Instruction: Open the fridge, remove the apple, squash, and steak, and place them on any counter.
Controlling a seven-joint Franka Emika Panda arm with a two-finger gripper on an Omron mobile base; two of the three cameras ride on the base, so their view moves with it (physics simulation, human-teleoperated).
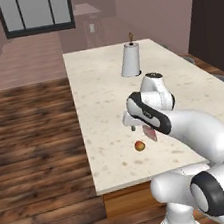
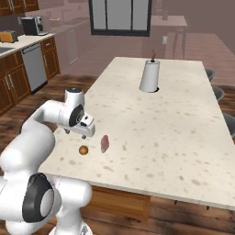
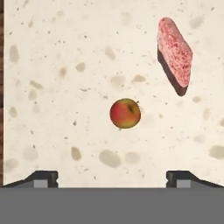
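The table (image 2: 174, 137) is a long island with a pale speckled stone top on a wooden base, running away from the robot across a dark wood floor (image 1: 33, 145). Along the far left wall in the right base view stands a run of brown wooden cabinets (image 2: 13, 82) with a grey dishwasher (image 2: 34, 66) set into them, and a dark-framed window (image 2: 120, 16) fills the back wall. Toward the far end of the table stands a tall white cone-shaped holder (image 2: 149, 76) with a brown stick poking out of its top. The white arm reaches over the table's near left corner, and its gripper (image 3: 112, 177) hangs above the stone with its jaws spread wide and nothing between them. Below it on the table, near the near left corner, lies the steak (image 3: 175, 54), a pinkish-red slab lying flat. Just beside the steak, on its left in the right base view and a little nearer the table's edge, sits the apple (image 3: 125, 113), red with a yellowish patch, resting on the stone and not touching the steak or the gripper.
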